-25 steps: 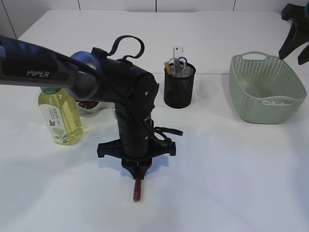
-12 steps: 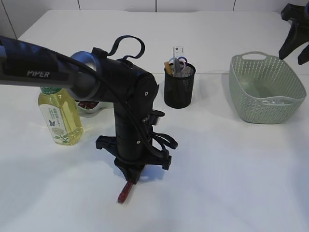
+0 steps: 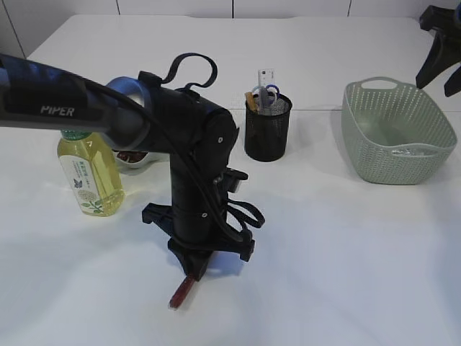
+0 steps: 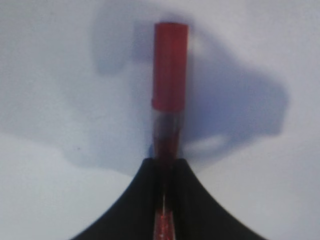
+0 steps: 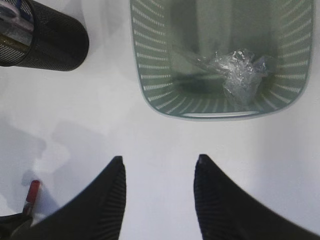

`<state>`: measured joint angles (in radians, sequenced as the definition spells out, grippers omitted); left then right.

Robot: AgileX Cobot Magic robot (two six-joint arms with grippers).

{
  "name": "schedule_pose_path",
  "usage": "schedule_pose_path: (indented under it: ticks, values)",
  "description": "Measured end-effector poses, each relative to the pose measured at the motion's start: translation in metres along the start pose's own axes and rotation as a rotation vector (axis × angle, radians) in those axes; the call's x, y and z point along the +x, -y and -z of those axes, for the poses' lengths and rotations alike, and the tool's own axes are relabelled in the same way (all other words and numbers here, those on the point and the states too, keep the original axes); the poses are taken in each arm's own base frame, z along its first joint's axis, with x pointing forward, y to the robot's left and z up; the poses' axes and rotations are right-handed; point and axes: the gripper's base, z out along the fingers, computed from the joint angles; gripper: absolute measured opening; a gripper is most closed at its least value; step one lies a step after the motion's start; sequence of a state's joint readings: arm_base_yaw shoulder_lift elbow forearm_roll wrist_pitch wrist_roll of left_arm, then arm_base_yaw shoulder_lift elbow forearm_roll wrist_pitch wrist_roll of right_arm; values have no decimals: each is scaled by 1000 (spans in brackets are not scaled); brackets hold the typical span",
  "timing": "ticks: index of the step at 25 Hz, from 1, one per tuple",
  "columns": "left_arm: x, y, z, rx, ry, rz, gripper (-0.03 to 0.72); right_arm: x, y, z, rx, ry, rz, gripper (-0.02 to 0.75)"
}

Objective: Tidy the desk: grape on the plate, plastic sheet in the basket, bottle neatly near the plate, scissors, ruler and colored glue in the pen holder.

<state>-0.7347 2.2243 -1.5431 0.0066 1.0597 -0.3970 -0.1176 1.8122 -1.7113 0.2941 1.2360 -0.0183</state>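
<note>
My left gripper (image 3: 193, 272) points down at the front middle of the table, shut on the red colored glue (image 3: 180, 292) (image 4: 170, 65). The glue's front end sticks out past the jaws, slanting left, just over the table. The pen holder (image 3: 267, 133) holds the scissors (image 3: 269, 91) and the ruler (image 3: 266, 75). The bottle (image 3: 89, 171) stands upright on the left beside the plate (image 3: 137, 166), which is mostly hidden behind the arm and holds the dark red grape (image 3: 128, 156). The plastic sheet (image 5: 237, 70) lies in the basket (image 5: 150, 75). My right gripper (image 5: 159, 162) hangs open and empty, high above the table in front of the basket.
The green basket (image 3: 389, 155) stands at the right, the black mesh pen holder (image 5: 45, 42) at the back middle. My left arm with its looping cables (image 3: 191, 65) crosses from the left edge. White table surface lies between the holder and the basket.
My left gripper has turned at the wrist with the glue in it, so the glue's free end swung from pointing straight forward to slanting left. The right arm has not moved.
</note>
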Motion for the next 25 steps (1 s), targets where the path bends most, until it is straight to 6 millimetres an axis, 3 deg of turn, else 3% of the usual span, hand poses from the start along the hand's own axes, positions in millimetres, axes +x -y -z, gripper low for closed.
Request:
schedule_pose_path:
  ticks: [7, 12, 18, 25]
  values:
    - [11, 20, 27, 0, 73, -74, 44, 0, 0, 0, 0, 0, 2, 364]
    - [18, 21, 54, 40, 115, -121, 44, 0, 0, 0, 0, 0, 2, 364]
    - [35, 24, 92, 156, 118, -294, 44, 0, 0, 0, 0, 0, 2, 364]
    - [40, 19, 143, 208, 372, -340, 43, 0, 0, 0, 4, 0, 3, 364]
